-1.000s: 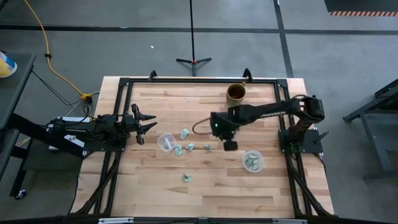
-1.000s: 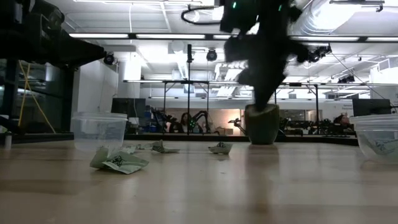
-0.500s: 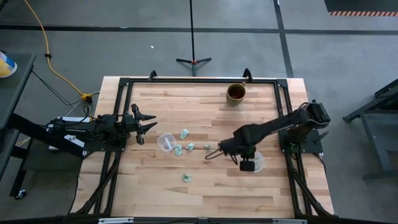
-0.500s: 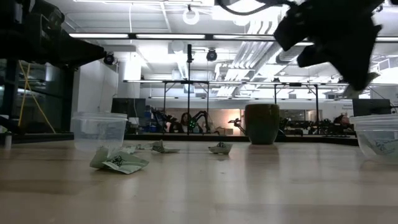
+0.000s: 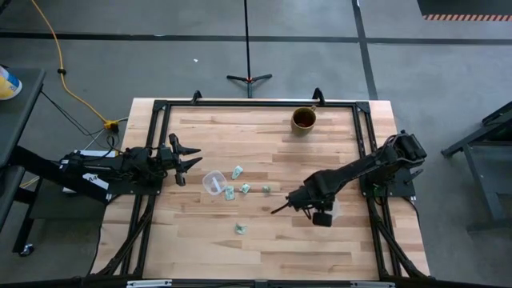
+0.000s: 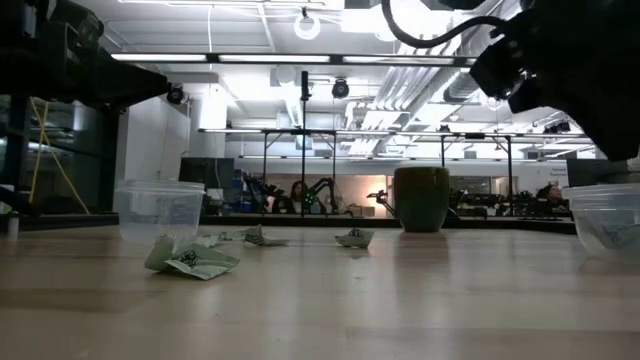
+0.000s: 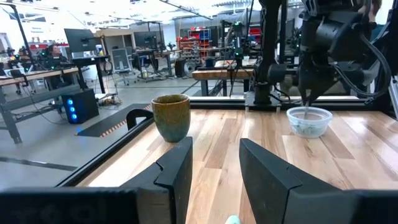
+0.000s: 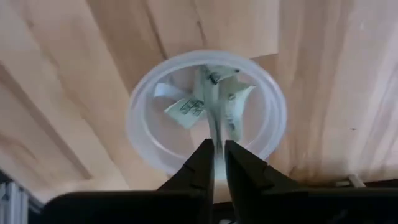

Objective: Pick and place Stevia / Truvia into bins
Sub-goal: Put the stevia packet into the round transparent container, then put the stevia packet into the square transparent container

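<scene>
My right gripper (image 8: 216, 163) hangs fingers-down over the right clear cup (image 8: 149, 99), shut on a pale green and white sachet (image 8: 216, 134). That cup holds several sachets (image 8: 186, 107). It also shows in the left wrist view (image 7: 309, 121) and in the low view (image 6: 606, 222). In the high view my right gripper (image 5: 318, 208) covers most of the cup. The left clear cup (image 5: 213, 183) stands near several loose sachets lying flat on the table (image 5: 238, 172) (image 5: 245, 189) (image 5: 239, 229). My left gripper (image 5: 184, 160) waits open at the table's left edge. My right gripper pinches one sachet between its two fingers, coming from above and pointing down. The sachet's upper end (image 8: 216, 148) sits in the narrow gap between the fingers. It shows edge-on and hangs below the fingers over the cup's mouth, lifted clear of the table.
A brown opaque cup (image 5: 303, 119) stands near the table's far edge, also seen in the low view (image 6: 421, 199). A dark frame runs around the table (image 5: 240, 104). Loose sachets lie between the two clear cups, and bare wood lies along the near side.
My right gripper has swung from the middle of the table, near the loose sachets, toward the right and near side, and now hangs over the right clear cup. The loose sachets, both clear cups and my left arm have stayed where they were.
</scene>
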`<control>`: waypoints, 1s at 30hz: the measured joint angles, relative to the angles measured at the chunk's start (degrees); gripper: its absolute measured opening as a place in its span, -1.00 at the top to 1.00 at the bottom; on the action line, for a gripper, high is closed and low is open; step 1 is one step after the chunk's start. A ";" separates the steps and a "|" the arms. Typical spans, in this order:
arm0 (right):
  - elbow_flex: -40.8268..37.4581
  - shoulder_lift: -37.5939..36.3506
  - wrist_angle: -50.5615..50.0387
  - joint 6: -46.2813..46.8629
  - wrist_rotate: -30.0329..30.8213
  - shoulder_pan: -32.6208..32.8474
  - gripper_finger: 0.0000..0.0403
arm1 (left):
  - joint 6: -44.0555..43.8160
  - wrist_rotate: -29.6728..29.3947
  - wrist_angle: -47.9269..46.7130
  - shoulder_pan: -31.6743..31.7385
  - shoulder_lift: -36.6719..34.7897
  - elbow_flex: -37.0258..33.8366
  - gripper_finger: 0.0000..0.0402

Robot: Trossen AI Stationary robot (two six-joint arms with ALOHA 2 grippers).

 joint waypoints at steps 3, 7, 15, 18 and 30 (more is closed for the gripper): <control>0.00 0.00 0.15 -0.12 1.67 0.00 0.68 | 0.00 0.00 0.00 0.01 0.01 -0.02 0.17; -0.07 -0.08 4.46 -4.06 7.86 0.05 0.51 | 0.00 0.00 0.00 0.00 0.00 0.00 0.17; -12.78 -8.46 55.15 -29.06 6.77 -3.88 0.42 | 0.00 0.00 -0.02 0.01 0.01 0.00 0.17; -22.49 -12.99 73.24 -35.49 4.42 -8.60 0.44 | 0.00 0.00 -0.02 -0.01 0.01 0.00 0.17; -53.88 -41.21 101.89 -34.20 1.95 -27.23 0.55 | 0.04 0.00 -0.04 -0.01 -0.01 0.00 0.17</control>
